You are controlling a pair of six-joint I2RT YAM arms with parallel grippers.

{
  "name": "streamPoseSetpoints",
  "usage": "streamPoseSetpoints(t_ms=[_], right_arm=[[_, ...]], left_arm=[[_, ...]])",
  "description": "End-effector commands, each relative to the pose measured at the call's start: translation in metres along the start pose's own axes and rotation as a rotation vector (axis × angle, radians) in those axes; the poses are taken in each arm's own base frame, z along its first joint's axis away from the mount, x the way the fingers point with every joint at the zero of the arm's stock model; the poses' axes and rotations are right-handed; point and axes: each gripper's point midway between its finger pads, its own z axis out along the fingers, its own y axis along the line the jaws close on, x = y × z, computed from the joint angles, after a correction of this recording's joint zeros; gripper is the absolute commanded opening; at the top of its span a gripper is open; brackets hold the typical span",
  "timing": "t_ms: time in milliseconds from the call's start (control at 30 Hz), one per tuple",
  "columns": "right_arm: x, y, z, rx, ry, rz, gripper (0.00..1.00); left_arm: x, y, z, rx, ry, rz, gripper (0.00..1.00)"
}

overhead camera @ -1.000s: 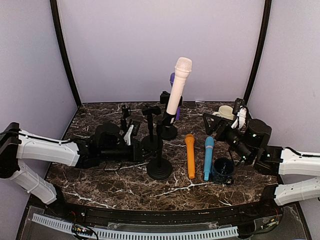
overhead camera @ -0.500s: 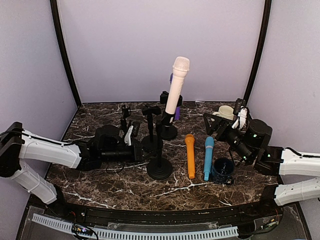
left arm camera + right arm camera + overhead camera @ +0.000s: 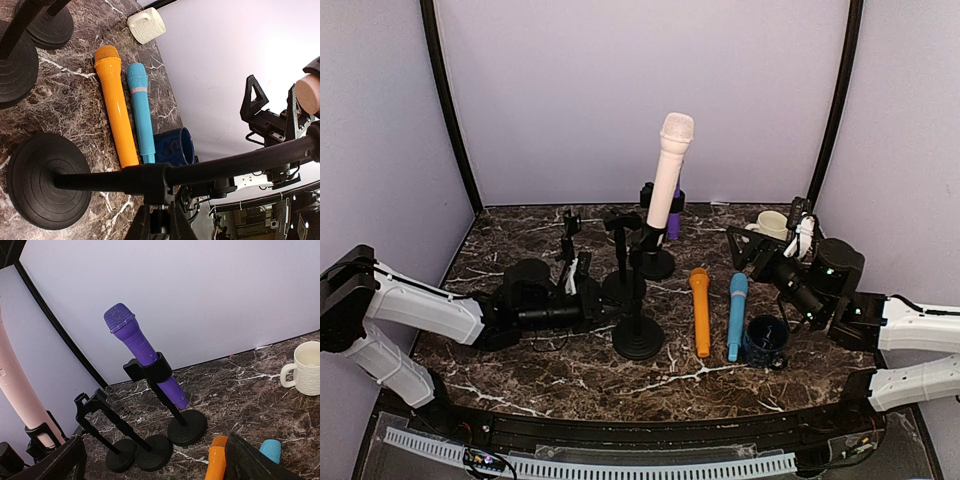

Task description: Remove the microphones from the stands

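At centre of the top view, the white microphone (image 3: 670, 170) sits tilted in the clip of the front stand (image 3: 638, 338), above and right of the left gripper (image 3: 600, 312). That gripper is clenched on the stand's pole, at the joint about midway up. At right of frame the right gripper (image 3: 752, 250) hangs with jaws spread wide, holding nothing, well apart from the microphone.

A dark brown, white-veined marble tabletop (image 3: 570, 375); behind it a plain pale lilac back wall (image 3: 640, 90); 2 straight black poles (image 3: 450, 110) rise from its rear corners; lilac side panels (image 3: 370, 150) flank it.
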Motion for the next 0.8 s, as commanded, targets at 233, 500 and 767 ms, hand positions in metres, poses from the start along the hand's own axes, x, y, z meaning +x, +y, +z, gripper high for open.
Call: streamPoseSetpoints(t_ms=[233, 500, 767], right_arm=[[-0.010, -0.001, -0.005, -0.001, -0.034, 0.018, 0.97], [-0.009, -0.008, -0.009, 0.012, -0.042, 0.019, 0.97], [-0.010, -0.012, -0.011, 0.026, -0.050, 0.017, 0.98]], left_arm=[[-0.031, -0.004, -0.019, -0.218, -0.020, 0.386, 0.68], [-0.040, -0.025, -0.034, -0.386, -0.108, 0.874, 0.73], [-0.027, -0.033, -0.034, -0.601, -0.173, 1.153, 0.82]])
